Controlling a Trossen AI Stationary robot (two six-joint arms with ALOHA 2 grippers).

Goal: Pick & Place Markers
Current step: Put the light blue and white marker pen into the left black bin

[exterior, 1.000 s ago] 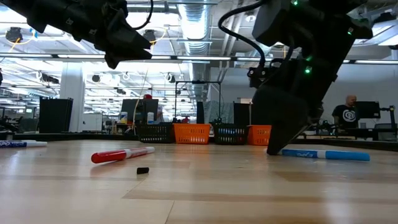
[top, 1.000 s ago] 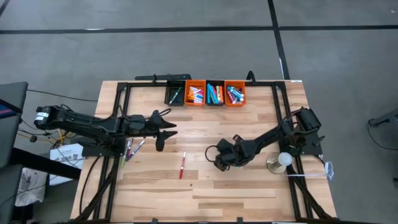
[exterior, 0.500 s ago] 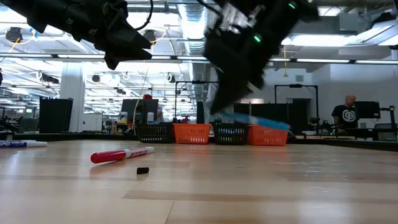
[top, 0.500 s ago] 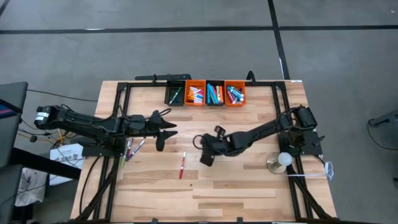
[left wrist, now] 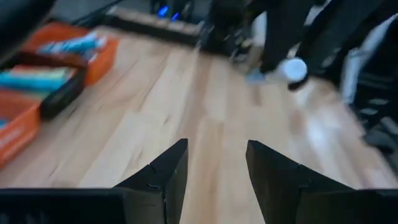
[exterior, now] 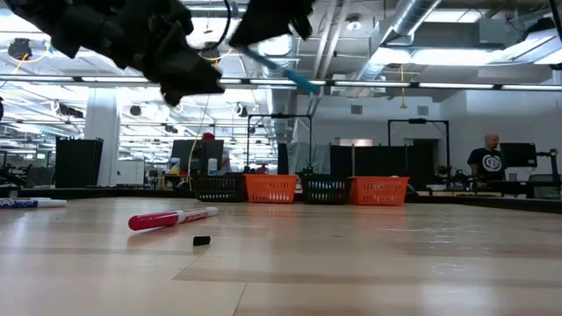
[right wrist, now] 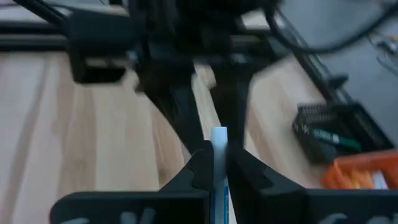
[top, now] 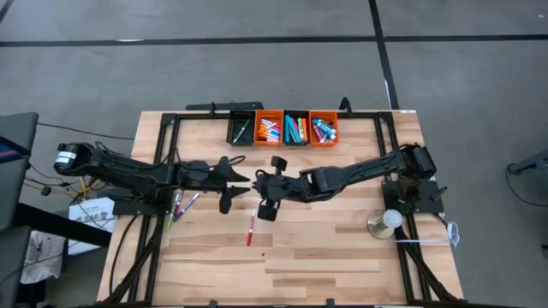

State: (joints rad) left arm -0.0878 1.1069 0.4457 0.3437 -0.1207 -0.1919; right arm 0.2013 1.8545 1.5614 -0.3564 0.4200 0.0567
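My right gripper (top: 267, 204) is over the middle of the table, high up, shut on a blue marker (exterior: 290, 75) that also shows in the right wrist view (right wrist: 219, 163). My left gripper (top: 236, 183) hovers just to its left, open and empty (left wrist: 214, 168). A red marker (top: 252, 228) lies flat on the table below them; it also shows in the low view (exterior: 171, 218). A few more markers (top: 181, 205) lie by the left arm. Four small bins (top: 283, 128) at the far edge hold several markers. My right gripper pinches the blue marker between its two fingers (right wrist: 200, 167). One end of the marker (right wrist: 219, 134) sticks out past the fingertips. The marker is lifted clear of the table and slants in the low view, its free end (exterior: 309, 85) lower.
A small black cap (exterior: 201, 240) lies near the red marker. A white round object on a stand (top: 390, 220) sits at the right edge. Black frame rails (top: 167, 145) run along the table's sides. A person (exterior: 489, 162) stands far behind the table.
My right gripper has lifted the blue marker off the table and carried it up and toward the table's left, close to my left gripper. My left gripper has shifted slightly toward the right. The red marker has stayed where it was.
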